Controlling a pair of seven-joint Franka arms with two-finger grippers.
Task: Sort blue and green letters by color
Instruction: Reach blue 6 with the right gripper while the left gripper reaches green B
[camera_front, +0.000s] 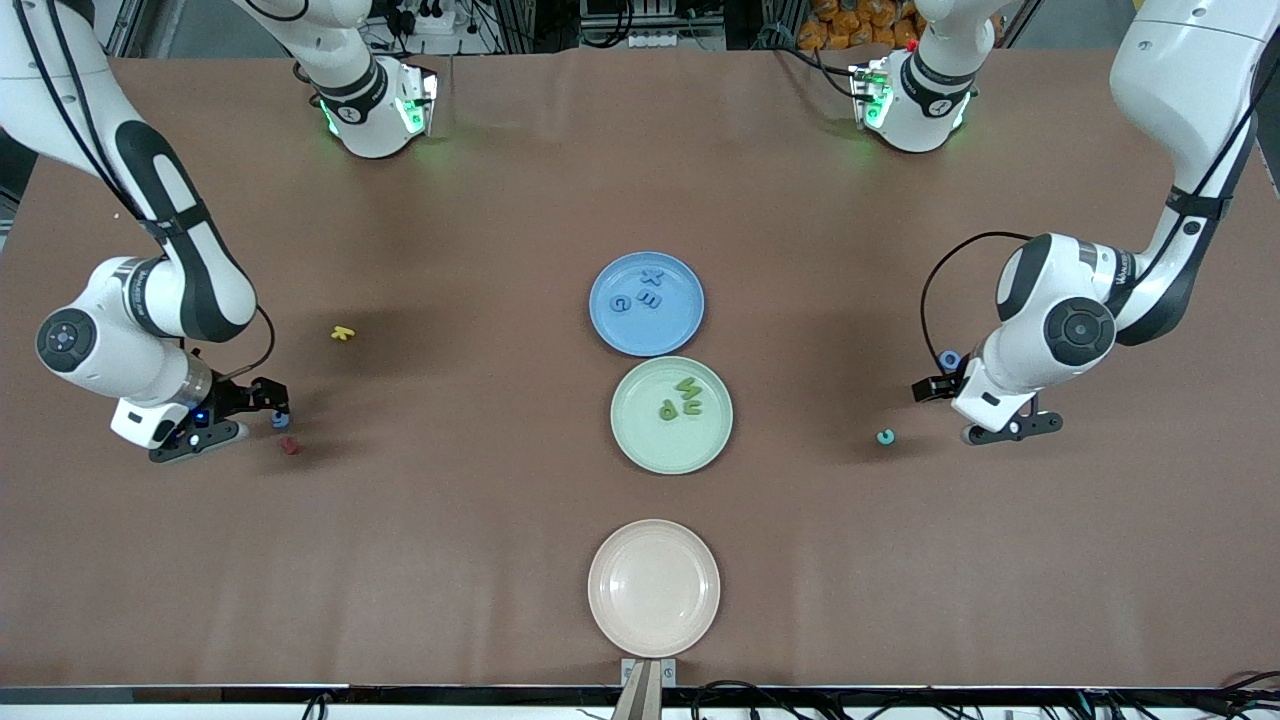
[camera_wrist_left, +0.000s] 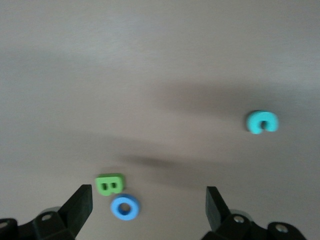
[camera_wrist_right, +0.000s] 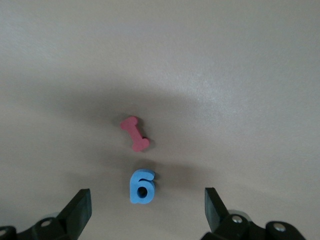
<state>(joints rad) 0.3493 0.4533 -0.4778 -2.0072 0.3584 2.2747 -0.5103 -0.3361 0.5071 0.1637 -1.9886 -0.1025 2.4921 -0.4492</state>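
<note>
Evidently poised to pick, the right gripper (camera_wrist_right: 145, 212) hangs wide over a blue piece (camera_wrist_right: 142, 186) beside the red one (camera_wrist_right: 135, 133), while the left gripper (camera_wrist_left: 150, 210) gapes over a green letter (camera_wrist_left: 110, 184), probably B, touching a blue ring (camera_wrist_left: 125, 207).

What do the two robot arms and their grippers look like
Both arms are glossy white with black joint bands and round dark caps at the wrist joints. A thin black cable loops by each wrist. The left gripper and right gripper have black two-finger jaws. Green lights glow at both bases.
</note>
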